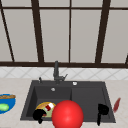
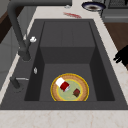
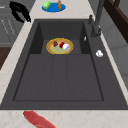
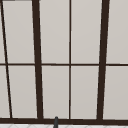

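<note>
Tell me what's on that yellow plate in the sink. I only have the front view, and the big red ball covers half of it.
Observer: In the left side view the plate lies flat on the basin floor. It carries a red-and-white piece and a small brown piece.
Operator: Is the left hand touching that plate? From here the two overlap.
Observer: No. In the right side view the left hand is above the counter's front edge, outside the basin and apart from the plate.
</note>
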{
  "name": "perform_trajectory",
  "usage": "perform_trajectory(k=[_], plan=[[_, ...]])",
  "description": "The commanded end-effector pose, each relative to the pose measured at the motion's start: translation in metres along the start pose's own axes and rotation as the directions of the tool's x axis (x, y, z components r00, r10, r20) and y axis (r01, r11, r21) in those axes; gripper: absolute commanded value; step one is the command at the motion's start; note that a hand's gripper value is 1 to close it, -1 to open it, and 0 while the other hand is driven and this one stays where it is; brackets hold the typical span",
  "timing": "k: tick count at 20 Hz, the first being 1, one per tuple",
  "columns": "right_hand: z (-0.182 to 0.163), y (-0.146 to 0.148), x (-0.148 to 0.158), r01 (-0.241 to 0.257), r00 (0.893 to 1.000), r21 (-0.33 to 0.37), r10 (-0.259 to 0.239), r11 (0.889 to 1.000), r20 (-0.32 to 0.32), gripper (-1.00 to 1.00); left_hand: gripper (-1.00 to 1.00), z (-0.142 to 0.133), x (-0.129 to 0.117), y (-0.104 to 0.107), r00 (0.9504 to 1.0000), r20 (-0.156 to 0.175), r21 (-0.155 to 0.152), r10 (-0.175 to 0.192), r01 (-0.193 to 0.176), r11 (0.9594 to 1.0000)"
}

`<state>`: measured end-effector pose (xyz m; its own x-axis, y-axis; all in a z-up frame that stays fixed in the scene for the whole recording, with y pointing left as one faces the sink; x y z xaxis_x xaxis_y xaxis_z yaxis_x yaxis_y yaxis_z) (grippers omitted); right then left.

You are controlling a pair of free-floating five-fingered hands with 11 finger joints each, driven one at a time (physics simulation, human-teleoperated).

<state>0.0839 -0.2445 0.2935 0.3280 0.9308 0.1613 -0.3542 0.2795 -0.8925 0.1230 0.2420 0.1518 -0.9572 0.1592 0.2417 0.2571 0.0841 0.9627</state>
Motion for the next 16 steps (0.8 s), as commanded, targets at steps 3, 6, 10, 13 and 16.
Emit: perform_trajectory(k=[3,6,10,13,16], plan=[[-0.004,-0.009,-0.007,-0.006,1.0,0.014,0.006,1.0,0.019,-1.0,0.0,0.0,0.0,0.0,1.0,0.0,0.0,0.0,0.0,1.0],[-0.001,-0.017,-0.016,-0.006,0.999,0.031,0.005,1.0,0.036,-1.0,0.0,0.0,0.0,0.0,1.0,0.0,0.0,0.0,0.0,1.0],[-0.004,-0.022,-0.026,-0.001,0.998,0.041,-0.002,0.999,0.064,-1.0,0.0,0.0,0.0,0.0,1.0,0.0,0.0,0.0,0.0,1.0],[-0.008,-0.023,-0.027,-0.002,0.998,0.045,-0.001,0.999,0.055,-1.0,0.0,0.0,0.0,0.0,1.0,0.0,0.0,0.0,0.0,1.0],[-0.006,-0.023,-0.027,0.003,0.999,0.028,-0.004,1.0,0.034,-1.0,0.0,0.0,0.0,0.0,1.0,0.0,0.0,0.0,0.0,1.0]])
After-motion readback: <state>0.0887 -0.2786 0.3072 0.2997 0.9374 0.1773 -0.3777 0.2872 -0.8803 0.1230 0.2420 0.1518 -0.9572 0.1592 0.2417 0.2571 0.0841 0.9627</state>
